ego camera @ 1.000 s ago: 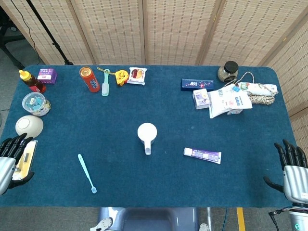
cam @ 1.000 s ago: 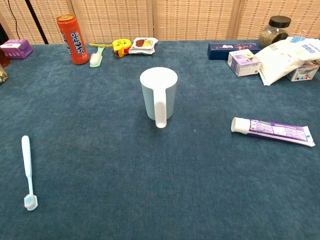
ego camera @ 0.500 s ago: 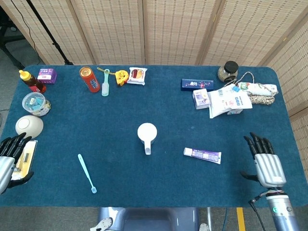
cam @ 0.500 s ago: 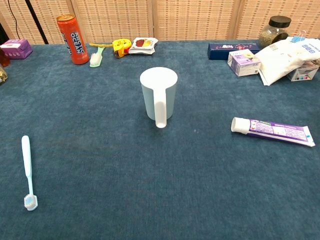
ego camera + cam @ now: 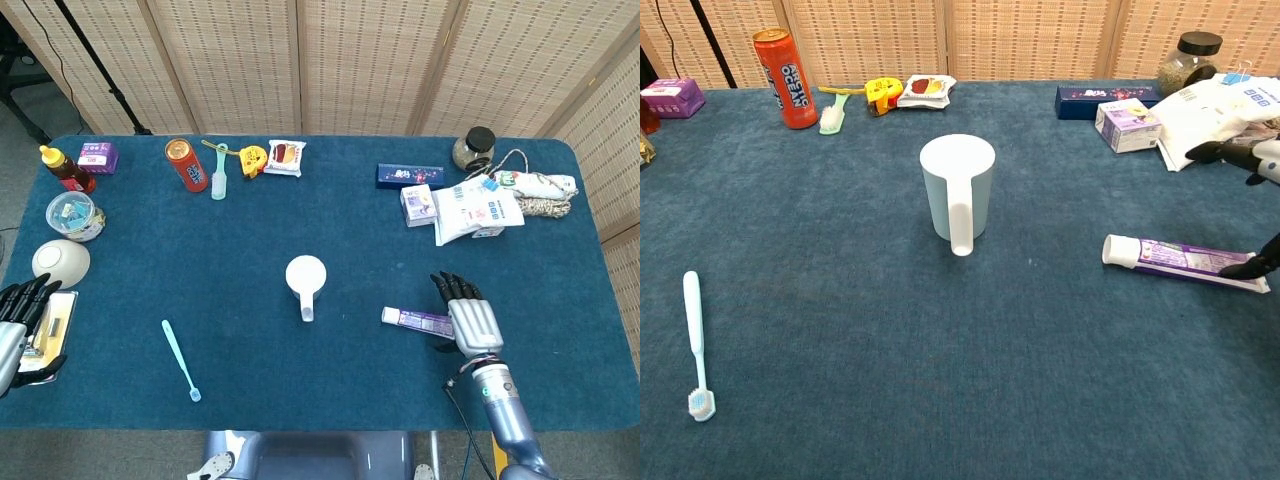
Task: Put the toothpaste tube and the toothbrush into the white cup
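At the centre of the blue-carpeted counter (image 5: 230,250), one white handled cup (image 5: 305,276) stands upright; one purple-and-white toothpaste tube (image 5: 415,321) lies to its right, under the spread, empty right robot hand (image 5: 467,318). One pale-blue toothbrush (image 5: 181,359) lies near-left. The left robot hand (image 5: 18,322) rests spread at the left edge.

Table (image 5: 200,270), blue cloth top. White cup (image 5: 305,276) upright at centre; toothpaste tube (image 5: 418,321) right of it; toothbrush (image 5: 181,360) toward front-left. Red can (image 5: 186,164), boxes (image 5: 409,175), jar (image 5: 477,147) along far edge; bowl (image 5: 60,262) at left edge.
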You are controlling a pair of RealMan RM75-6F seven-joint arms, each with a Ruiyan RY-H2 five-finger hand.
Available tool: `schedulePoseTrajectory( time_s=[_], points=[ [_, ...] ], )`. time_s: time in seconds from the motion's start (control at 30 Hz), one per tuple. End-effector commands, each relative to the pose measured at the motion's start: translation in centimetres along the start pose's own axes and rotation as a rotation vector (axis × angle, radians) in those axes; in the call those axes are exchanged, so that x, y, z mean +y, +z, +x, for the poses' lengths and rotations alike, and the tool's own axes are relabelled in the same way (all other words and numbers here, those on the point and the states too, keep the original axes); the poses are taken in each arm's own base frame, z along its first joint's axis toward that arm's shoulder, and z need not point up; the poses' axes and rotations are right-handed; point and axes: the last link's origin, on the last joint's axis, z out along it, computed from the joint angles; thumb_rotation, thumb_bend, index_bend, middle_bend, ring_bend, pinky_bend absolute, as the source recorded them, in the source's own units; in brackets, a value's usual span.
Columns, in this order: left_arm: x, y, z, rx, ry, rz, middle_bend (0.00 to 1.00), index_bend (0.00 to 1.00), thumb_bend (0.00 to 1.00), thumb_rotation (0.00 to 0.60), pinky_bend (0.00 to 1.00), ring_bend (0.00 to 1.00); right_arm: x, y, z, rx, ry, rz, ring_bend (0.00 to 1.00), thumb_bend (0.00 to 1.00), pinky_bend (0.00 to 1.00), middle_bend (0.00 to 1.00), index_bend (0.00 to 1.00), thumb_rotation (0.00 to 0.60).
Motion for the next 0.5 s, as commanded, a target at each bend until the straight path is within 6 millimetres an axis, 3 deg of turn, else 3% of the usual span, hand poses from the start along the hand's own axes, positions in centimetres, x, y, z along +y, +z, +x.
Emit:
schedulePoseTrajectory(
  time_s=[0.03,0.2,0.5],
  points=[
    [0.0,0.1,0.0,-0.004,0.0,0.001,0.0,0.0,0.2,0.6,0.0,0.0,-1.1,1.2,-1.1,0.011,-0.019,-0.025,0.15,0.0,0.32,0.2,0.17,0.6],
    [-0.1,0.1,0.0,-0.009,0.0,0.001,0.0,0.0,0.2,0.6,0.0,0.0,-3.0,2.0,-2.7,0.009,-0.007,-0.04,0.23,0.0,0.36,0.28,0.27,0.6],
    [-0.1,0.1,0.0,-0.014,0.0,0.004,0.0,0.0,0.2,0.6,0.0,0.0,-4.7,2.8,-3.7,0.011,-0.034,-0.028,0.26,0.0,0.38,0.32,0.31,0.6]
  ],
)
